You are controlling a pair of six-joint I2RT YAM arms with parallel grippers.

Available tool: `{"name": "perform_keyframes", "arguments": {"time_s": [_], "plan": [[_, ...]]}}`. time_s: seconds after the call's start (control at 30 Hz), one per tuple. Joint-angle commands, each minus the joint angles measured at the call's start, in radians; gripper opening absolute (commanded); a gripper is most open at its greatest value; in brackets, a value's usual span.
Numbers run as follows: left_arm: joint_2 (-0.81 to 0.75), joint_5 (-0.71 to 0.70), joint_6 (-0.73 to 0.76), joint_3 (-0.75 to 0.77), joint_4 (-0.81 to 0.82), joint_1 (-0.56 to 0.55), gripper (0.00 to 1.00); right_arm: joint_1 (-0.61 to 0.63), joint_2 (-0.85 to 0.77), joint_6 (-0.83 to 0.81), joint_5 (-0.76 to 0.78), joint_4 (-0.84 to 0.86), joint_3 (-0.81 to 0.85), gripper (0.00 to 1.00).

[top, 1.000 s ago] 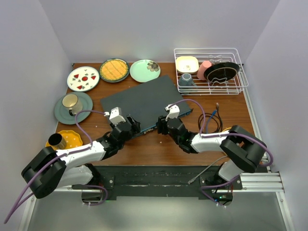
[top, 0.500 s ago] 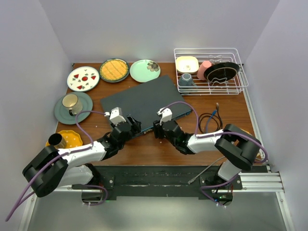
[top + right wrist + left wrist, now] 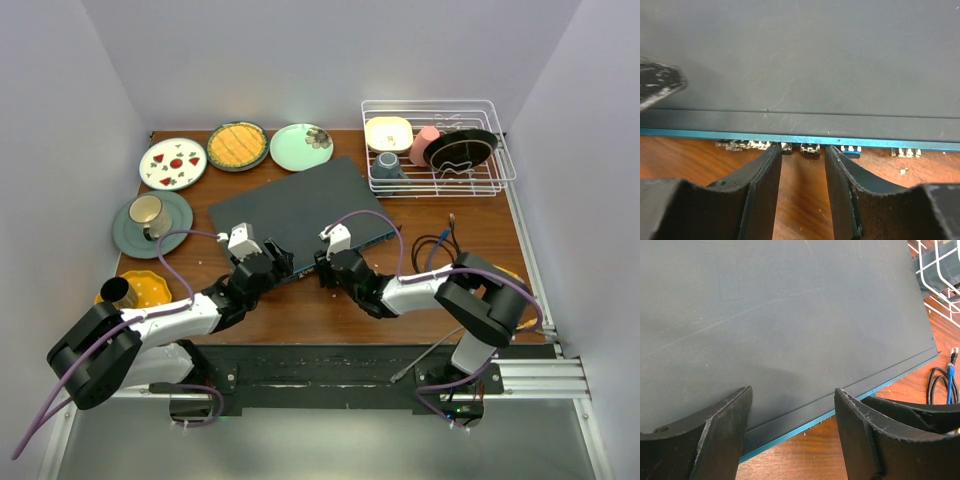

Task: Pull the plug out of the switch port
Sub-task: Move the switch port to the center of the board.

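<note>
- Top external view: a brown wooden table (image 3: 300, 315) stands boxed in by plain pale walls (image 3: 330, 60), with plates (image 3: 172, 163) at the far left and a wire dish rack (image 3: 440, 188) at the far right.
- Mid-table, the switch (image 3: 300, 205) lies flat and askew, its blue edge facing both arms.
- Jaws of the left gripper (image 3: 792, 392) stand wide apart, holding nothing. The switch's dark top fills the space between and beyond its fingertips.
- Jaws of the right gripper (image 3: 802, 148) stand partly apart, clamping nothing. The blue edge lies just past the fingertips, and a small dark fitting (image 3: 810, 149) lines up with the gap. Whether it is a plug or a bare port, I cannot tell.
</note>
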Motion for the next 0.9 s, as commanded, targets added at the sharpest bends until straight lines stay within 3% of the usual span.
{"name": "perform_keyframes", "arguments": {"time_s": [0.0, 0.6, 0.73, 0.87], "plan": [[0.048, 0.084, -0.022, -0.06, -0.164, 0.0, 0.72, -0.001, 0.026, -0.021, 0.045, 0.013, 0.05, 0.43], [0.043, 0.088, -0.022, -0.059, -0.167, 0.0, 0.72, -0.037, 0.02, -0.088, 0.119, 0.024, 0.089, 0.4], [0.046, 0.093, -0.02, -0.06, -0.164, 0.0, 0.71, -0.053, 0.031, -0.105, 0.119, 0.059, 0.076, 0.33], [0.043, 0.102, -0.017, -0.059, -0.163, 0.0, 0.7, -0.075, 0.047, -0.128, 0.11, 0.117, 0.064, 0.17]]}}
